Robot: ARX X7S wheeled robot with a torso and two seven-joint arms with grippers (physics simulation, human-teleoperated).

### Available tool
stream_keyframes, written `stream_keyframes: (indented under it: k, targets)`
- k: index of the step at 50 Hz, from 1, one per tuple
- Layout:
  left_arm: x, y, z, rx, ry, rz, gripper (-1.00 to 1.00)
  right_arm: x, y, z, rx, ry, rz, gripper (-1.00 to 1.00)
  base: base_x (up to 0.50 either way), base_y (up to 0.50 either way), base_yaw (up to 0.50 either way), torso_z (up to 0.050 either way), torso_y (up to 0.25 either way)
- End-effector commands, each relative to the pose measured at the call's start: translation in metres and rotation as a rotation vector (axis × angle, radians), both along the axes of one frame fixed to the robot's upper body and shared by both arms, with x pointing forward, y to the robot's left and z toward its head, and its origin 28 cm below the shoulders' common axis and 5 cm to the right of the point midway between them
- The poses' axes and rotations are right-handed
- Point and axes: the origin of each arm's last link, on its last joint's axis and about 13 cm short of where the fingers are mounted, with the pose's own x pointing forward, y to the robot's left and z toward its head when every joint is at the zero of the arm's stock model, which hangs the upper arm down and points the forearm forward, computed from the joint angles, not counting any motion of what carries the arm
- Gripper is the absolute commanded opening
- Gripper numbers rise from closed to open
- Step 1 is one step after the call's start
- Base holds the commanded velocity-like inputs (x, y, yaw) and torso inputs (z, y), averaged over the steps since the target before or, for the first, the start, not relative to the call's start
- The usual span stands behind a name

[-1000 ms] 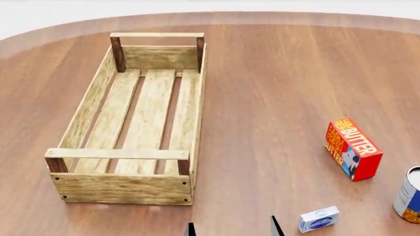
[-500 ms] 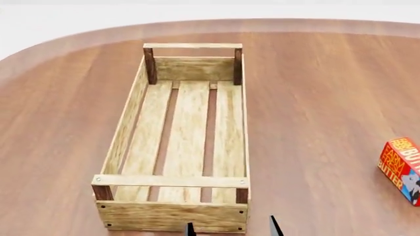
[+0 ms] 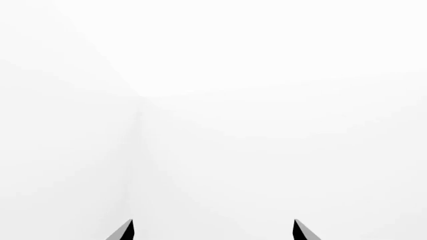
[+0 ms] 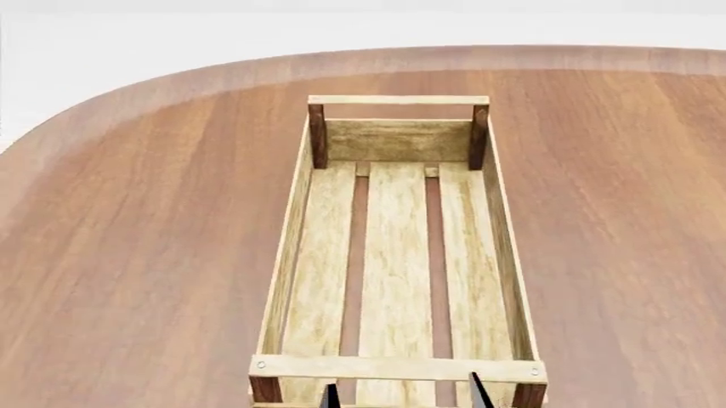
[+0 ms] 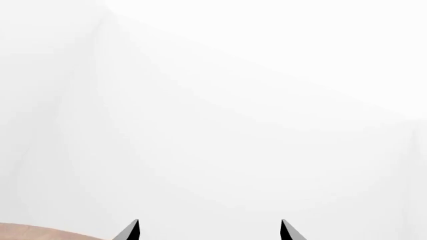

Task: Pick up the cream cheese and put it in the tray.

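The tray (image 4: 292,246), a pale slatted wooden crate with dark corner posts and rail handles, lies lengthwise in the middle of the head view and holds nothing. The cream cheese is out of view in every frame. My left gripper (image 3: 213,231) is open and empty; its wrist view shows only two dark fingertips (image 3: 125,231) against blank white. My right gripper (image 5: 209,231) is also open and empty, fingertips (image 5: 132,231) apart, facing white. Two dark tips (image 4: 329,397) stand at the head view's bottom edge, over the tray's near rail; I cannot tell whose they are.
The brown wooden table (image 4: 136,238) surrounds the tray, and its rounded far edge (image 4: 170,81) curves off at the left. A sliver of the table (image 5: 40,233) shows in the right wrist view.
The head view has swung to the left. The tray has shifted from the picture's left to its middle. The cream cheese, butter box and can have left the view on the right.
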Motion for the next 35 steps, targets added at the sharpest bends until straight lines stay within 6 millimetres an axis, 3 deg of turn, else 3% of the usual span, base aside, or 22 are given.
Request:
stream_keyframes:
  k: [1,10,35]
  targets:
    - [0.0003,-0.0002,-0.0002,0.0,0.001,-0.001,1.0,0.0004,-0.0007,0.0001,0.008,0.002,0.002,1.0,0.2,0.21,0.0,0.0,0.0]
    - [0.0002,-0.0003,-0.0005,0.002,0.005,-0.001,1.0,0.0011,-0.0035,0.0008,0.089,0.029,0.041,1.0,0.2,0.08,0.0,0.0,0.0]
    - [-0.0001,-0.0005,-0.0008,0.006,0.006,-0.001,1.0,-0.0014,-0.0024,0.0023,0.074,0.017,0.044,1.0,0.01,0.0,0.0,0.0,0.001]
